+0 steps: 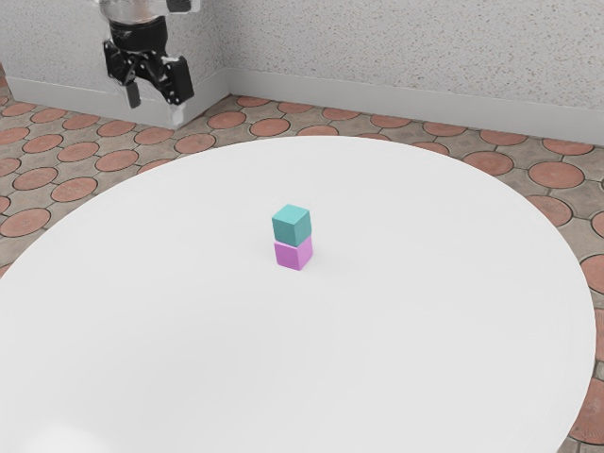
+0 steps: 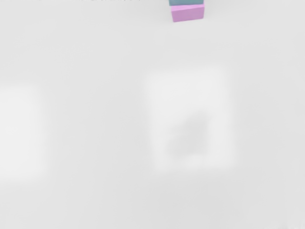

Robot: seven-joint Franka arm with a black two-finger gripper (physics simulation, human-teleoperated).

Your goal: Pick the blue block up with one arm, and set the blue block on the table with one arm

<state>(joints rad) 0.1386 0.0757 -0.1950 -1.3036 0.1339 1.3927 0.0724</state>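
The white, rounded worktop [image 1: 396,377] lies nearest in the exterior view, its surface running out past the bottom of that picture. On it stands the blue block [image 1: 291,226], a teal shade, resting on top of the pink block [image 1: 293,254], the two touching and set slightly out of line. The blue block is well apart from the jaws, toward the exterior view's right and lower down; the jaws stand apart from each other, with nothing gripped between them. In the wrist view the blue block is cut off by the picture's border, with a side of the pink block in sight beside it. The stack sits well in from the curved rim, and bare white surface spreads around it on all sides, giving room for moving. Beyond the rim are the floor [image 1: 269,126], with reddish round tiles, and the speckled wall [image 1: 406,47]. In the wrist view, pale light patches [image 2: 190,90] lie on the worktop, one with a darker smudge in it. The black hand [image 1: 146,64] hangs raised at the exterior view's upper left, below the pale end of the arm [image 1: 127,11], its fingertips pointing down toward the worktop's level.
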